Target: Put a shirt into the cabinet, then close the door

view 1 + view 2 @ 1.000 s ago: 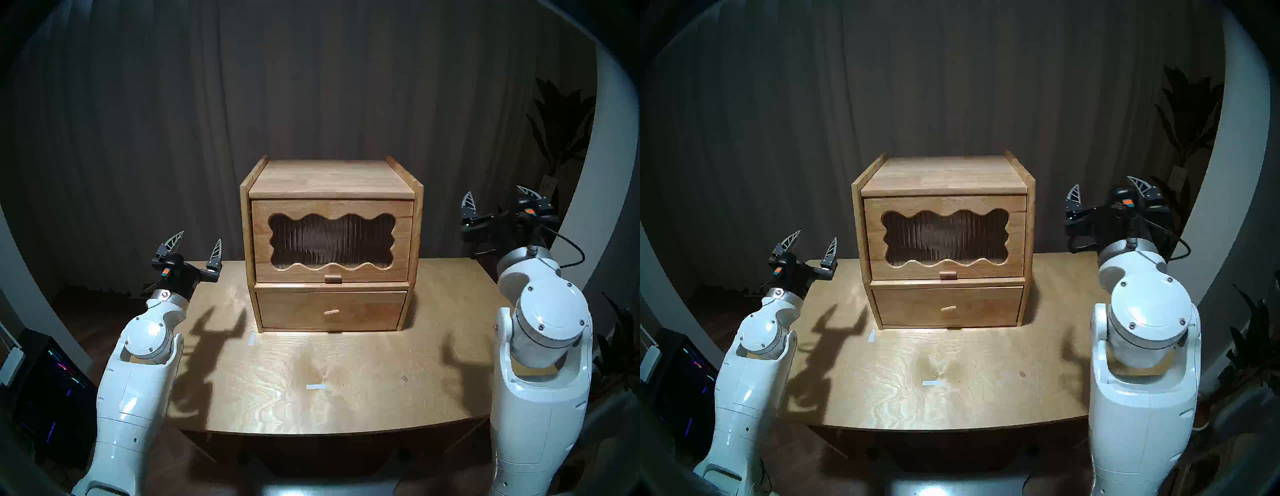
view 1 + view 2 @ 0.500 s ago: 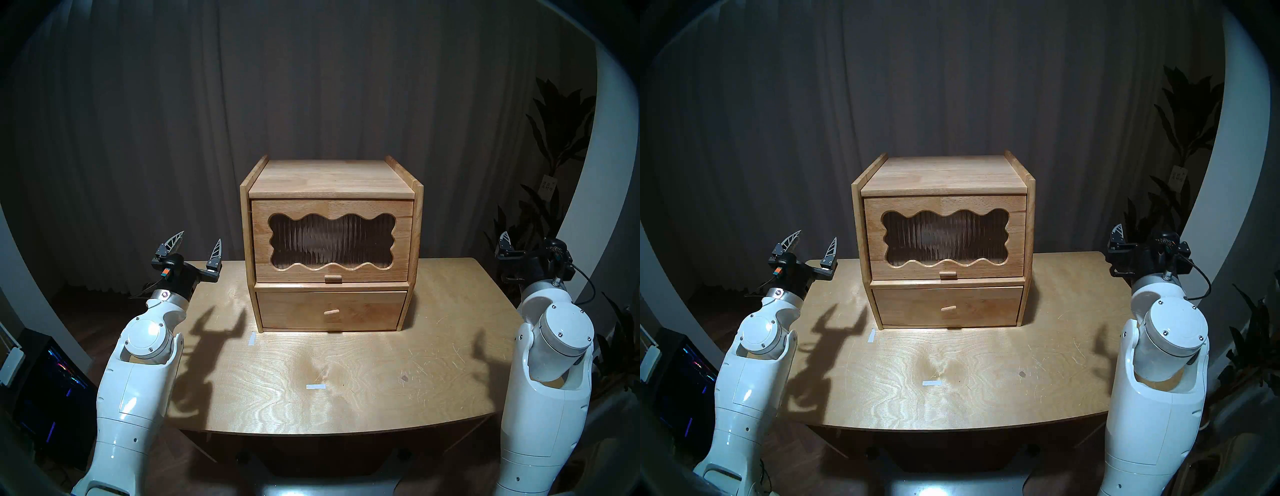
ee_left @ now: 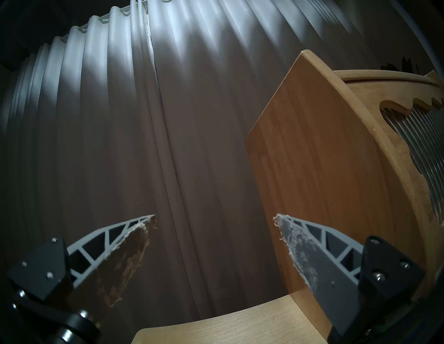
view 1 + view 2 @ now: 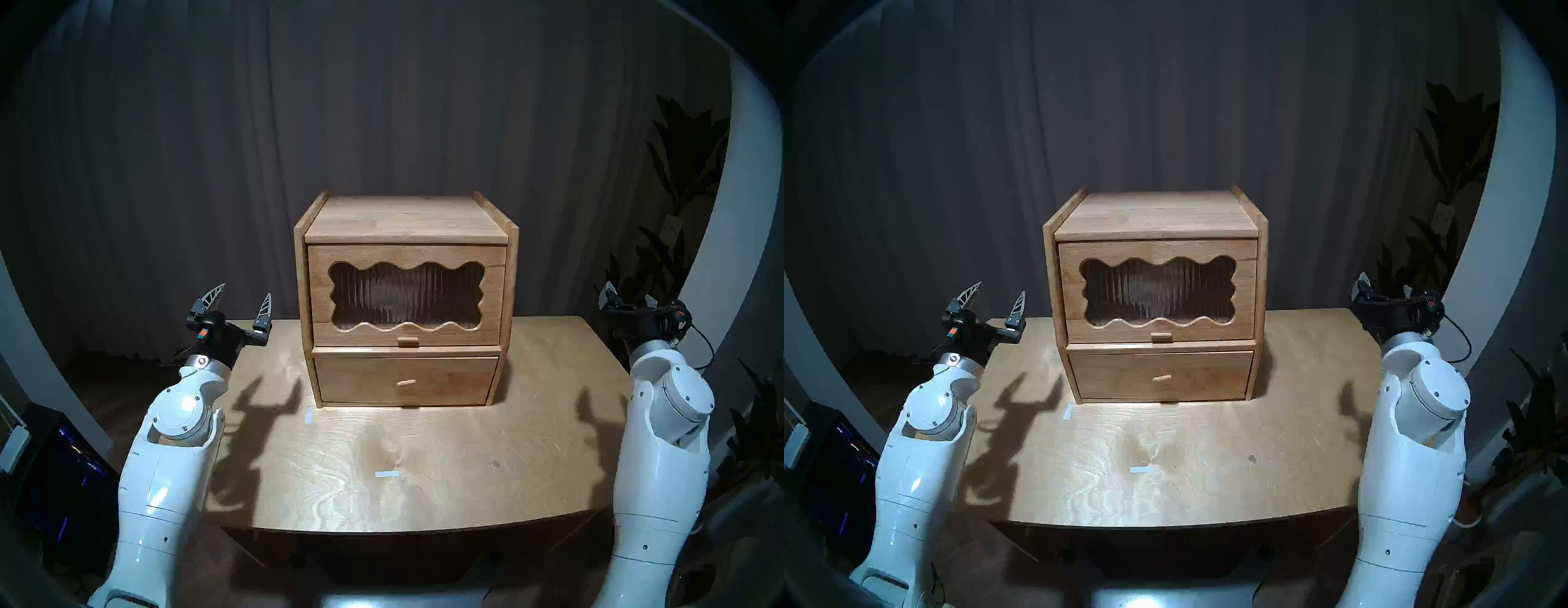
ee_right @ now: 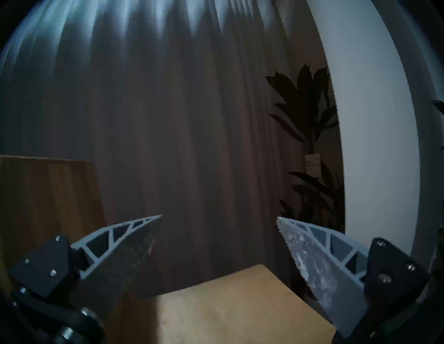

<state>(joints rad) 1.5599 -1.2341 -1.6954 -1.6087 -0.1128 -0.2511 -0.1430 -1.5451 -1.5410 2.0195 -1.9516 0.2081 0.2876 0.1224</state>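
The light-brown wooden cabinet (image 4: 406, 218) stands at the back middle of the table. Its door (image 4: 488, 297), with a wavy ribbed glass window and a small handle (image 4: 408, 341), lies shut against the front. Below it the drawer (image 4: 445, 380) is shut too. No shirt shows in any view. My left gripper (image 4: 244, 291) hovers open and empty left of the cabinet, whose side panel (image 3: 312, 168) fills the right of the left wrist view. My right gripper (image 4: 628, 293) hangs open and empty over the table's back right corner, well right of the cabinet (image 5: 48, 204).
The wooden table (image 4: 445, 488) carries two white tape marks (image 4: 387, 474) (image 4: 308, 415). A dark curtain (image 4: 382, 106) hangs close behind. A leafy plant (image 4: 679, 170) stands at the right, and a lit computer case (image 4: 63, 467) sits on the floor at the left.
My right arm has swung down and outward to the right, its gripper dropping from cabinet-top height to well above the table's back corner. Left arm, door and drawer have not moved.
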